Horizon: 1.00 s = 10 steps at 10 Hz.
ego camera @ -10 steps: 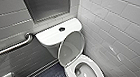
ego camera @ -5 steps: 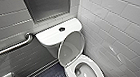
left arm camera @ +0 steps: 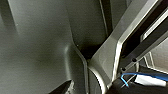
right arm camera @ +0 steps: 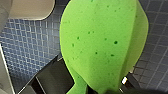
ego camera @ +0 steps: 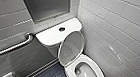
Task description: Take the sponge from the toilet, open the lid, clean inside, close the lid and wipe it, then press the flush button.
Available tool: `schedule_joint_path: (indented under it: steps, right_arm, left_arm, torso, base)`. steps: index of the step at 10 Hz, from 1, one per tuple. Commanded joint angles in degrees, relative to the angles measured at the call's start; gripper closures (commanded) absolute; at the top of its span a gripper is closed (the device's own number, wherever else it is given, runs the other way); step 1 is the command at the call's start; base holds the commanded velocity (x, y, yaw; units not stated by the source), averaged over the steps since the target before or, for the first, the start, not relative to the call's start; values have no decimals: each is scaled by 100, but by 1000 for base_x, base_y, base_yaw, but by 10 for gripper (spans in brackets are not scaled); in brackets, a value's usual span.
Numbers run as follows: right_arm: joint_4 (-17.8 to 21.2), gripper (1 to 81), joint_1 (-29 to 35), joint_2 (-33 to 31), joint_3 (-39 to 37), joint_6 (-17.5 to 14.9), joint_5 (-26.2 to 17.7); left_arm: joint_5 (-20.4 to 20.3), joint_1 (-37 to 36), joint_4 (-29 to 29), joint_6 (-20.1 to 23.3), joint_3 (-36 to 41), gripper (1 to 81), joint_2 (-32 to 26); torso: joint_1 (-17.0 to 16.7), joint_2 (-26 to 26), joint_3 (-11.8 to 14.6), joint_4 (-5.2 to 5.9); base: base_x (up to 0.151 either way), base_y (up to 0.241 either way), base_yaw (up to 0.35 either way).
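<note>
One toilet (ego camera: 70, 72) stands on a dark mosaic floor (ego camera: 54, 76), close to the corner of two white-tiled walls.

Lid (ego camera: 71, 48): raised, standing nearly upright and leaning back against the front of the tank. The oval bowl below it is uncovered.

Flush button (ego camera: 61, 29): set in the flat tank top (ego camera: 48, 36), about midway along it and nearer its back edge than its front edge.

Sponge (right arm camera: 100, 42): bright green with darker speckles, seen in the right wrist view. It is clear of the floor and touches nothing but the right hand (right arm camera: 100, 90), which is clenched on its narrow end. The broad rounded end points away from the hand. A rounded white corner shows beyond the sponge; which part of the toilet it belongs to cannot be told.

Left hand (left arm camera: 65, 87): whether it is released or clenched cannot be told. Grey robot structure and a blue cable (left arm camera: 140, 75) surround it.

Other fixtures: a metal grab bar (ego camera: 9, 49) runs along the wall beside the tank, apart from it. A grey panel (ego camera: 44, 2) is set in the wall above the tank.
</note>
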Motion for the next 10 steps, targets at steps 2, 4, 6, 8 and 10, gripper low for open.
schedule_joint_path:
  steps: [2, 4, 6, 8, 10]
  right_arm:
    - [-858, 811, -788, 701, -1017, -49, 389]
    - [-866, 811, -876, 763, -1140, -49, 495]
    - [-866, 811, -902, 859, -1228, -49, 495]
    - [-954, 811, -964, 1053, -1430, -49, 495]
    - [-1103, 811, -1069, 1350, -1762, -49, 495]
  left_arm:
    - [448, 16, -32, 13, 172, 10, -122]
    - [439, -1, -24, 4, 172, 10, -139]
    - [439, -18, -24, -13, 172, 10, -139]
    - [439, -19, -24, -22, 155, 10, -139]
    - [439, -63, -24, -22, 146, 10, -131]
  torso:
    - [-490, 763, 0, 0]
    - [-723, 1141, 569, -259]
    - [-940, 1475, 854, -260]
    - [-1202, 1873, 1251, -201]
    - [-1464, 2273, 1095, -203]
  base:
    - [0, 0, 0]
    - [0, 0, 0]
    - [0, 0, 0]
    - [0, 0, 0]
    - [0, 0, 0]
